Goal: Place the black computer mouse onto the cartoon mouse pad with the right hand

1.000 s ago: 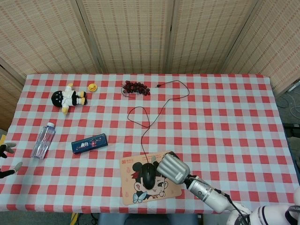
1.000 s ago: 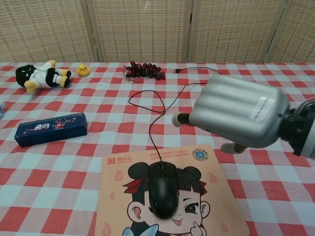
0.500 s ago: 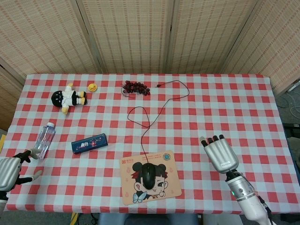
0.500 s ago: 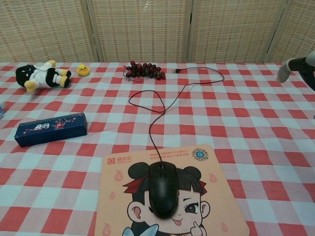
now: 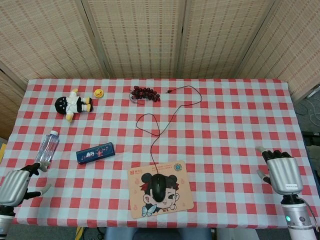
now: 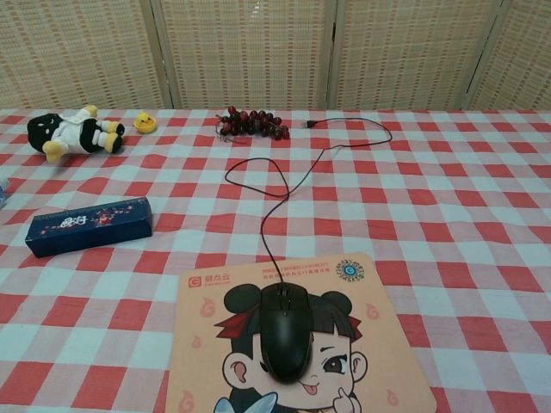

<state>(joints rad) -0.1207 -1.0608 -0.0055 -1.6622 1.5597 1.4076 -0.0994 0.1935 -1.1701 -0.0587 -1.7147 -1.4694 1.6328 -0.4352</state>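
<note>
one black mouse (image 5: 159, 188), one mouse pad (image 5: 177, 200), one water bottle (image 5: 46, 149), one blue box (image 5: 95, 152), one plush doll (image 5: 73, 105), one grape bunch (image 5: 145, 93), one yellow duck (image 5: 99, 93).

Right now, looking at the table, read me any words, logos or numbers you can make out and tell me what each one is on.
"G": white letter in a red square logo at the top left corner of the cartoon mouse pad; the characters beside it are too small to read.
Round blue badge at the pad's top right: a pattern, not readable.
Dark blue box: pale lettering and pictures along its side, too blurred to read.
Black computer mouse: no marking visible.
Water bottle: no readable label.
</note>
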